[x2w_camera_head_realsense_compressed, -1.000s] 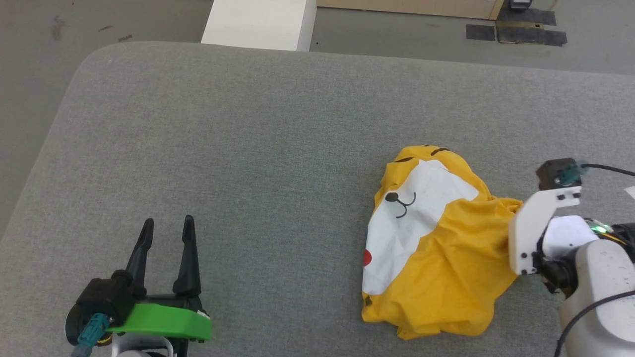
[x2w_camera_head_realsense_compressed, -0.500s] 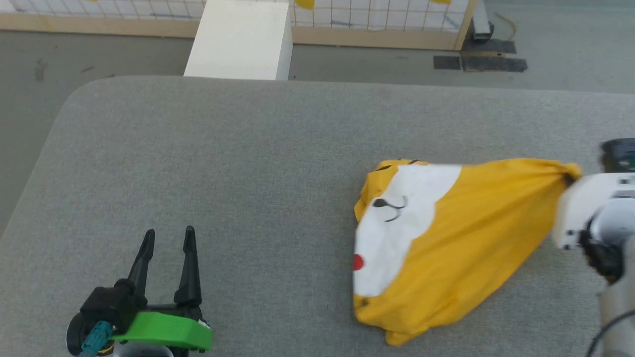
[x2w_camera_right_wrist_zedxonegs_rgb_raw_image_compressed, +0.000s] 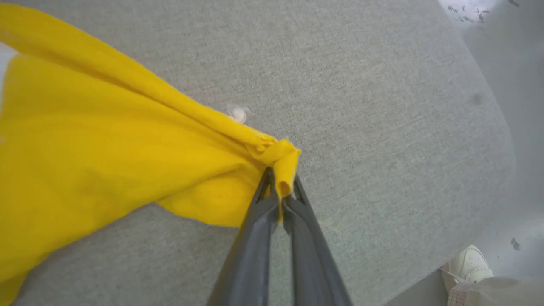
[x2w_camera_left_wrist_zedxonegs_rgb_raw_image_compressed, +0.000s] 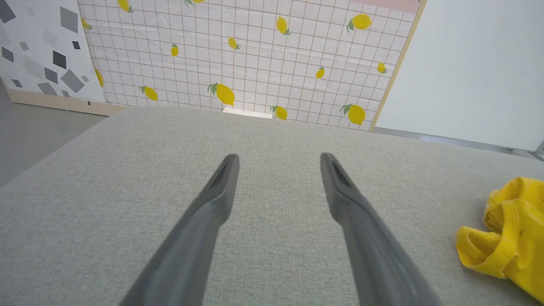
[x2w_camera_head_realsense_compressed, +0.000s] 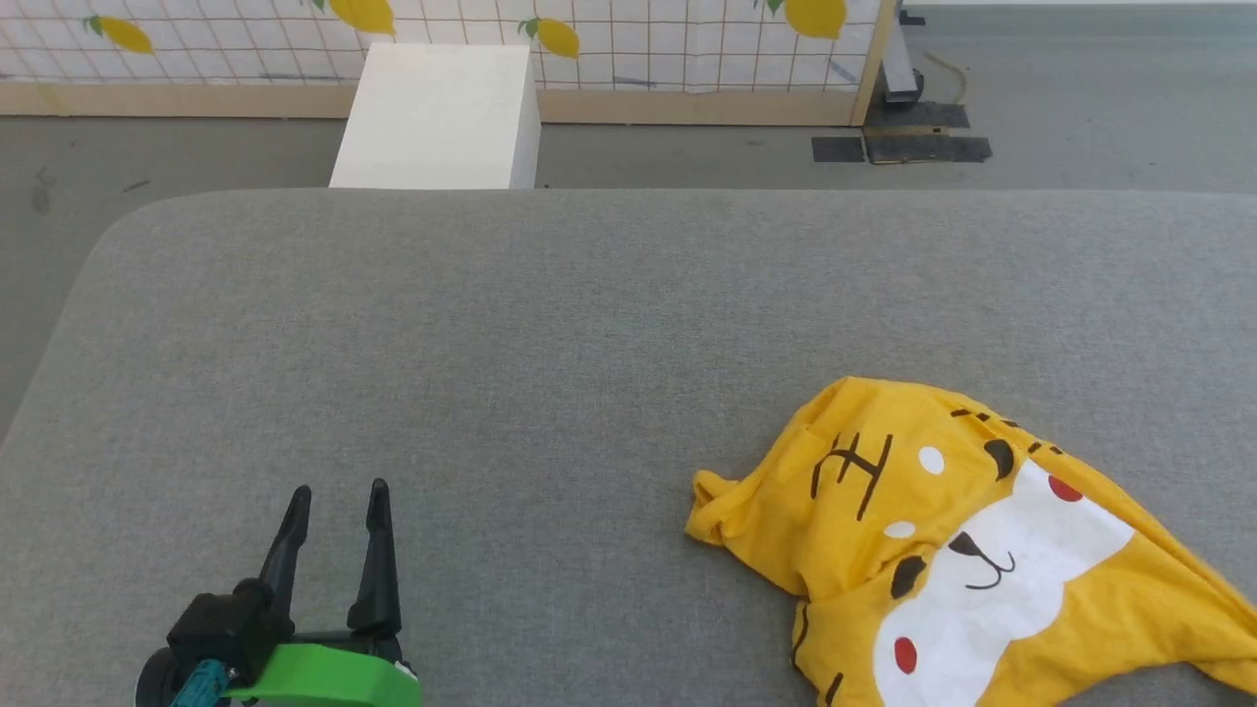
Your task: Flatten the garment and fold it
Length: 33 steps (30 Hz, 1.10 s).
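The garment (x2w_camera_head_realsense_compressed: 982,550) lies on the near right part of the grey padded table (x2w_camera_head_realsense_compressed: 491,344), face print upward: a white muzzle patch, black stripes and spots, red dots on yellow cloth. It is rumpled rather than flat, with a small rolled lobe at its left end, and it runs out of the head view at the right and near edges.

My right gripper (x2w_camera_right_wrist_zedxonegs_rgb_raw_image_compressed: 278,187) is pinched tight on a bunched fold of that yellow cloth, the fold standing up between my two fingertips. From the pinch the fabric fans out wide toward the left of my wrist view, in long taut creases. A tiny pale scrap (x2w_camera_right_wrist_zedxonegs_rgb_raw_image_compressed: 239,113) lies on the table just beyond the pinched fold. Past the table's rounded corner, at the lower right of that view, a person's white shoe (x2w_camera_right_wrist_zedxonegs_rgb_raw_image_compressed: 469,261) stands on the floor.

My left gripper (x2w_camera_head_realsense_compressed: 339,488) sits at the near left of the table, fingers spread wide with nothing between them, pointing toward the far side. The garment is well apart from it, off to its right; my left wrist view catches just the rolled yellow edge at its right border.

Beyond the far edge of the table stand a white box (x2w_camera_head_realsense_compressed: 437,118) and, behind it, a lemon-print panel (x2w_camera_head_realsense_compressed: 638,39)
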Tool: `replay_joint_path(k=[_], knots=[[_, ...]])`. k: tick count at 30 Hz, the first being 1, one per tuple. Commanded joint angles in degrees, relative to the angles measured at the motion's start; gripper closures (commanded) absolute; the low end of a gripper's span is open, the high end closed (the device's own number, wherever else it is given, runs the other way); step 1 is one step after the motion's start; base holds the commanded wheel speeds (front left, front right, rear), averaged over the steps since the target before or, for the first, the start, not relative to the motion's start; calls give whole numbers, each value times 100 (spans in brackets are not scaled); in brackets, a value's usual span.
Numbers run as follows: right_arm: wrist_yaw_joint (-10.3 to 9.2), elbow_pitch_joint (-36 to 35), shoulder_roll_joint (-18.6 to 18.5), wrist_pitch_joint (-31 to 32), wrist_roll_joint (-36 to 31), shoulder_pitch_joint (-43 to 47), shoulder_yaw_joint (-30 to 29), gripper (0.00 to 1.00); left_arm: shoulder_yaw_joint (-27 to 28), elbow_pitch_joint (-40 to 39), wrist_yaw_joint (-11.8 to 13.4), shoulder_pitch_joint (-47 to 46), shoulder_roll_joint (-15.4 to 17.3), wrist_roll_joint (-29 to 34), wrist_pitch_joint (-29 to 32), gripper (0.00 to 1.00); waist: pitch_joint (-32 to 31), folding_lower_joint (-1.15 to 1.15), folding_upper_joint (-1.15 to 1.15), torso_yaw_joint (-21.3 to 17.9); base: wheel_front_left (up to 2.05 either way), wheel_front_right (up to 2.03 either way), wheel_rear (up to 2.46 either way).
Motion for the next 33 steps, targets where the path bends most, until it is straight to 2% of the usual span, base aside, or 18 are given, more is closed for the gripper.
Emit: replay_joint_path(k=[1, 2, 3, 4, 5, 6, 10, 15, 20, 23, 27, 33], knots=[[-9, 52, 68, -95, 51, 29, 50, 100, -23, 13, -40, 64, 3, 46, -22, 0, -2, 0, 0, -66, 0, 0, 0], [-9, 120, 100, -143, 64, 48, 84, 100, -37, 22, -40, 66, 13, 45, -22, 0, -8, 0, 0, -92, 0, 0, 0], [-9, 213, 129, -200, 78, 51, 133, 91, -52, 34, -40, 68, 24, 41, -22, 0, -22, 0, 0, -121, 0, 0, 0], [-9, 306, 149, -260, 88, 32, 188, 77, -62, 45, -40, 70, 31, 37, -22, 0, -36, 0, 0, -146, 0, 0, 0], [-9, 377, 159, -304, 100, 5, 227, 57, -67, 52, -40, 69, 36, 34, -22, 0, -47, 0, 0, -161, 0, 0, 0], [-9, 458, 168, -340, 123, -42, 288, 0, -70, 62, -40, 67, 42, 29, -22, 0, -61, 0, 0, -179, 0, 0, 0], [-9, 455, 181, -393, 238, -302, 478, 0, -68, 98, -40, 61, 50, 27, -22, 0, -126, 0, 0, -222, 0, 0, 0], [-9, -362, 104, -204, 474, -685, 799, 0, -85, 125, -40, 74, 34, 17, -22, 0, -196, 0, 0, -210, 0, 0, 0], [-9, -1393, 5, 407, 676, -903, 1541, 0, -99, 132, -19, 54, 6, -42, -22, 0, -243, 0, 0, -53, 0, 0, 0], [-9, -1717, -66, 769, 829, -955, 2120, 0, -121, 144, -6, 52, -6, -73, -22, 0, -224, 0, 0, 75, 0, 0, 0], [-9, -1729, -27, 1402, 1122, -1095, 2924, 0, -132, 166, 7, 31, -16, -107, -22, 0, -159, 0, 0, 246, 0, 0, 0], [-9, -1157, -266, 2387, 1284, -1474, 3993, 0, -156, 214, -1, -57, -22, -130, -22, 0, -32, 0, 0, 496, 0, 0, 0]])
